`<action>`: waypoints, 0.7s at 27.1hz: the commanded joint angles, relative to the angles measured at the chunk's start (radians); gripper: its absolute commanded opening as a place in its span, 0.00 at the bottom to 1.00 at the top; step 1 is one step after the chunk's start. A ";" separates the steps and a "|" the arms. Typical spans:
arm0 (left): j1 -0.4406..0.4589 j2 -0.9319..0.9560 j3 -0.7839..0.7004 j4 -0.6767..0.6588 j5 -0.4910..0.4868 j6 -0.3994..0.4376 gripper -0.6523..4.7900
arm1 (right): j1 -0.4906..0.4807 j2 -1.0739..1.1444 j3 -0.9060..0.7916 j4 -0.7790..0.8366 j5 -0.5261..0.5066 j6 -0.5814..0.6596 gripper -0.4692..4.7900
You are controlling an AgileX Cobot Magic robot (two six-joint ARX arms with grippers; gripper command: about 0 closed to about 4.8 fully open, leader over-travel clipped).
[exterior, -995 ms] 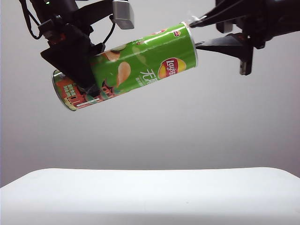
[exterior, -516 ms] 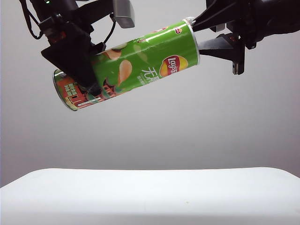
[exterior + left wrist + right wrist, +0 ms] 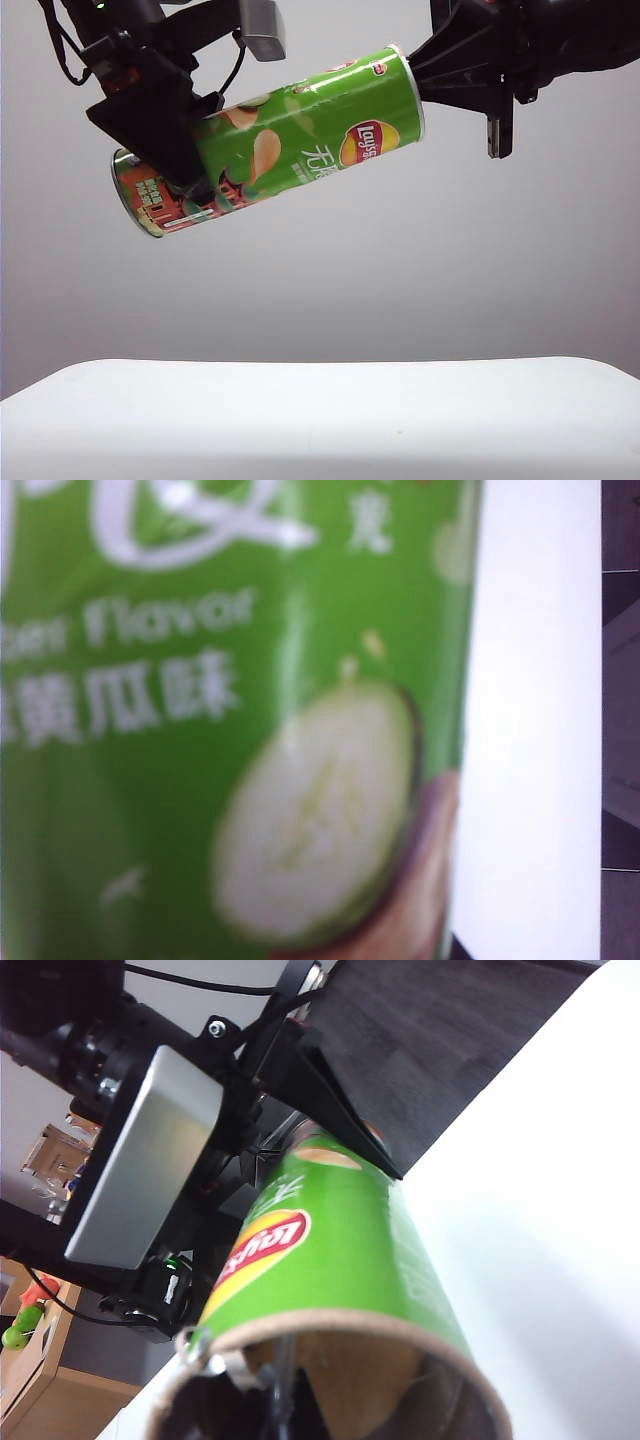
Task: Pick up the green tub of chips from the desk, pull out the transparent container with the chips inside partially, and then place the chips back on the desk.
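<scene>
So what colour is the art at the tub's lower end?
Orange-red on the green tub of chips, clearest in the exterior view.

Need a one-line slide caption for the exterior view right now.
Left gripper holds the green tub of chips tilted above the desk; right gripper shut at its open end.

green tub of chips (image 3: 290, 140) tilted, open-ended, above desk (image 3: 320, 420)

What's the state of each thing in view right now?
tub: held in the air above the desk, tilted, open end up toward the right arm.
left pincer: clamped on the tub near its low end.
right pincer: shut at the tub's open rim.
clear container: not pulled out; barely visible inside the mouth.
desk: bare where visible.
</scene>
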 commanded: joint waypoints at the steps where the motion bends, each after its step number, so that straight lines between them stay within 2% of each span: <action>1: -0.003 -0.009 0.005 0.008 0.032 -0.010 0.63 | -0.002 -0.003 0.006 0.013 0.031 -0.012 0.08; 8: -0.003 -0.009 0.005 -0.058 -0.020 -0.010 0.63 | -0.117 -0.003 0.006 0.011 0.029 -0.016 0.08; 13: -0.003 -0.009 0.005 -0.068 -0.022 -0.035 0.63 | -0.212 -0.003 0.006 0.003 -0.025 -0.015 0.08; 19: -0.003 -0.009 0.005 -0.074 -0.022 -0.036 0.63 | -0.269 -0.003 0.006 -0.012 -0.059 -0.015 0.08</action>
